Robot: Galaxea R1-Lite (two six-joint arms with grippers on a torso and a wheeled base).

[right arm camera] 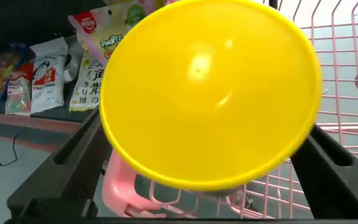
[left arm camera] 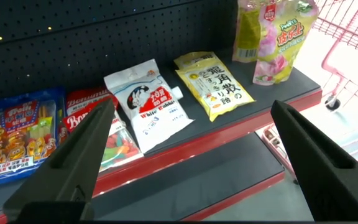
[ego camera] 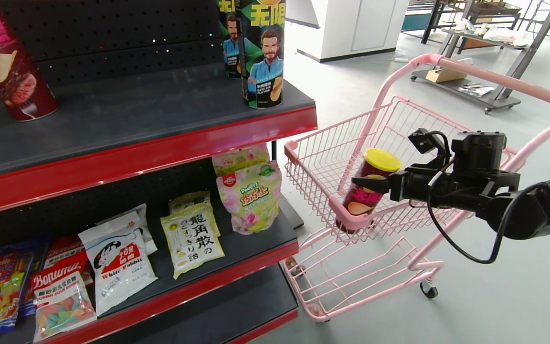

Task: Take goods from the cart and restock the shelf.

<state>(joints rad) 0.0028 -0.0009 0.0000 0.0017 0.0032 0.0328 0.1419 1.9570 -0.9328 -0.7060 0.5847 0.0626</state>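
While the can of crisps (ego camera: 360,203) sits inside the pink cart (ego camera: 494,78), at the basket's front corner nearest the shelving, the right claw (ego camera: 368,184) straddles it high up, just under the yellow lid (right arm camera: 210,93). Can tilted, lid leaning back toward the arm, base down behind the basket rim. Whether the right claw is pinching or only bracketing the can: cannot tell, since the lid covers the contact line in the right wrist view and the head view shows one side only. A position this high looks deliberate. It leaves the body free to slide up past the wire wall, and the base free to be set down flat. Likely destination: the upper shelf (ego camera: 136,114), where a dark red can (ego camera: 10,71) of the same look stands at the far left and two green cans (ego camera: 263,52) at the right end, with bare board between. Cans there stand upright, so the tilt will need correcting before release. Left claw (left arm camera: 191,106) released, spread wide, hanging before the lower shelf (ego camera: 265,239), which carries flat snack bags, a white one (ego camera: 117,263) and a yellow one (ego camera: 191,239) among them. Parked low, it leaves the way to the upper shelf open. Risk: the base catching the basket rim on the way up.
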